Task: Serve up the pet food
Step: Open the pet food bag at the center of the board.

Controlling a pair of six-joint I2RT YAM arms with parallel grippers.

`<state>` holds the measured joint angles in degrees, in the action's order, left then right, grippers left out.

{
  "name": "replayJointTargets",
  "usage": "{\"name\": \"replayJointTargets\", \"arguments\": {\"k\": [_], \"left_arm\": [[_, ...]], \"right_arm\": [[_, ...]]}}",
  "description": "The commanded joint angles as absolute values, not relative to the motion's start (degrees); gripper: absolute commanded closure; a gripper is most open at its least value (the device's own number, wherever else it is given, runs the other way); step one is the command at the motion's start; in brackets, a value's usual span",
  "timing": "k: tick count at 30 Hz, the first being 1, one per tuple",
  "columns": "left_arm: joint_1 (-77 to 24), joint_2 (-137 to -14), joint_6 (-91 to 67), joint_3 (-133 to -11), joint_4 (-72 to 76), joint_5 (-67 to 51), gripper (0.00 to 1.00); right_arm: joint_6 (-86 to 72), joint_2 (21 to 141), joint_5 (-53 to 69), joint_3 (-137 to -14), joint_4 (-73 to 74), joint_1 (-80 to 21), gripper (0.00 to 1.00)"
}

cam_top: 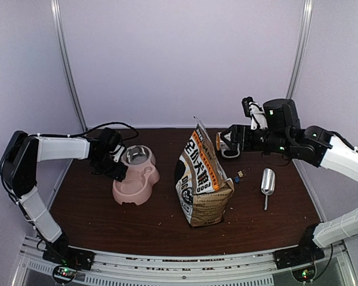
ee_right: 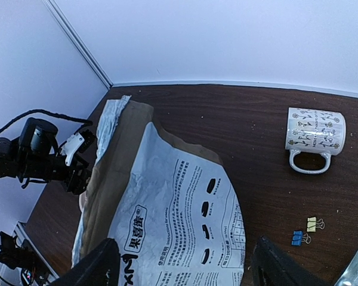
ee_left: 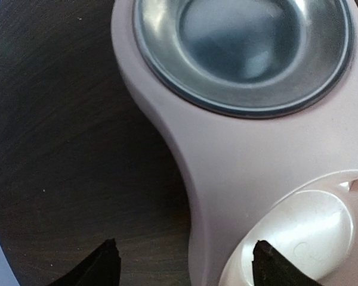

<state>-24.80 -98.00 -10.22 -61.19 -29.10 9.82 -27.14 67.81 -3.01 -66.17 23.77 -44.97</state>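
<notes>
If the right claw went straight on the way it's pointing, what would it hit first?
Probably the dog-food bag: the wrist view shows its printed side right ahead of the open right claw, with the mug off to the side. The depth is unclear.

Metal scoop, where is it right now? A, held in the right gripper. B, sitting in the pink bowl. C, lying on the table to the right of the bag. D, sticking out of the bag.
C: the scoop lies flat on the table, to the right of the bag and apart from it.
</notes>
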Motion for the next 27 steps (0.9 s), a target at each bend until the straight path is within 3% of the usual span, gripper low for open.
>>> {"name": "replayJointTargets", "arguments": {"k": [1,8,14,20,24,27], "left_arm": [[-24.3,-94.0,-11.4,-61.3,-27.5,9.7,0.16],[-24.8,-82.0,-13.9,-63.5,-31.2,10.8,0.05],[-26.0,-75.2,-12.5,-74.9,-37.7,4.8,0.03],[-33.9,-74.8,-13.0,-81.5,-31.8,-6.9,0.06],[-34.7,-77.8,-16.5,-83.8,-25.4,-18.8,0.15],[-34.8,-80.3,-14.2,-86.7,-26.2,-21.4,0.16]], "right_arm": [[-25.4,67.4,-1.4,-69.0,25.7,-44.7,0.24],[-20.0,70.9,-0.9,-77.2,34.3,-48.4,0.33],[-20.4,74.0,-7.6,-82.7,44.0,-54.0,0.30],[-24.3,74.4,-9.4,-83.2,45.0,-56.0,0.38],[-24.4,76.8,-11.7,-87.3,44.8,-56.0,0.46],[-24.4,79.8,-15.0,-91.0,45.6,-56.0,0.51]]}}
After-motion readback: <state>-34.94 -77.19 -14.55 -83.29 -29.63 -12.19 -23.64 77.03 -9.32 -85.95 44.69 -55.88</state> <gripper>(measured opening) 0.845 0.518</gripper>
